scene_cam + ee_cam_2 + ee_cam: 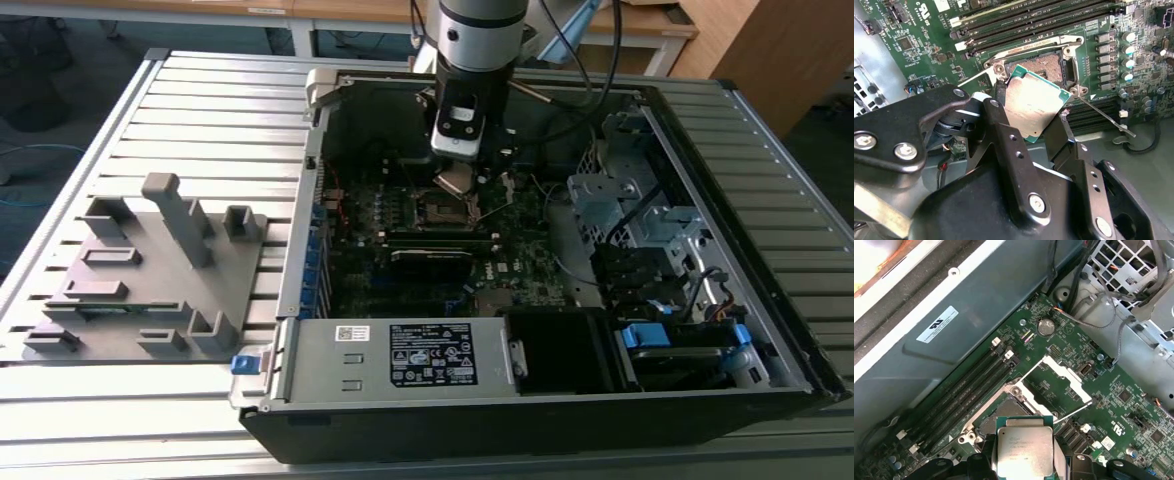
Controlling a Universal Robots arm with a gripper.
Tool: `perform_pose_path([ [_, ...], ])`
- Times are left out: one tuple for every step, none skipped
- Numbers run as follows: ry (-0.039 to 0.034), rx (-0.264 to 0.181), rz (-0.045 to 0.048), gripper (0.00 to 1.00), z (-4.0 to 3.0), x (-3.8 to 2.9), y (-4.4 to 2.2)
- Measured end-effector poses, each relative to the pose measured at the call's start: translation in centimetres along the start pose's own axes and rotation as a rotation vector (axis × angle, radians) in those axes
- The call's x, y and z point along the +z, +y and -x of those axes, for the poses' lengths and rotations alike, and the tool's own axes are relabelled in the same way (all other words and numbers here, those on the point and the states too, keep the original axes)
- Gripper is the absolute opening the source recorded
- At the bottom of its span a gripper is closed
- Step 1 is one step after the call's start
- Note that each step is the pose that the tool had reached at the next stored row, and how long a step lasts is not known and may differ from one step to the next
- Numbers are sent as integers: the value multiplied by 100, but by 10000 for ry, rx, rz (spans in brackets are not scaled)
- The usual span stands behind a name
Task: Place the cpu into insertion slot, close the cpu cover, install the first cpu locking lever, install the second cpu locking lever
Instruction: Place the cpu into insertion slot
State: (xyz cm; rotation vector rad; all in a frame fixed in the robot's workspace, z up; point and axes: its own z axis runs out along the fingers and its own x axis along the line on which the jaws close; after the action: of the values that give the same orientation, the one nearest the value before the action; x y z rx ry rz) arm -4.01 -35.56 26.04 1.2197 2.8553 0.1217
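The cpu (1025, 450) is grasped by two opposite edges between the gripper's (1033, 107) black fingers (1002, 107), metal top showing. In both wrist views it hangs tilted over the near edge of the slot (1046, 65) and is not seated. One corner overlaps the slot's silvery rim in the second wrist view; I cannot tell whether it touches. The slot's dark centre lies bare. The cover (1064, 369) stands flipped open at one side of the slot. A thin lever (1101, 114) angles away from a slot corner. Long memory slots (969, 385) run beside the slot on the green motherboard (929, 30). In the exterior view the arm reaches down into the open case (534, 420), which lies on a slatted table (200, 110), with a grey fixture (147, 270) at the exterior view's left.
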Motion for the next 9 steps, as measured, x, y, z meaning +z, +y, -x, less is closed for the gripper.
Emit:
perform_pose_path([
  [0,1,0,54,0,0,0],
  [-1,1,-1,54,0,0,0],
  [0,1,-1,54,0,0,0],
  [0,2,-1,54,0,0,0],
  [0,5,0,54,0,0,0],
  [-4,36,-1,54,0,0,0],
  [-10,116,0,54,0,1,0],
  [-21,239,0,54,0,2,0],
  [-33,386,0,54,0,3,0],
])
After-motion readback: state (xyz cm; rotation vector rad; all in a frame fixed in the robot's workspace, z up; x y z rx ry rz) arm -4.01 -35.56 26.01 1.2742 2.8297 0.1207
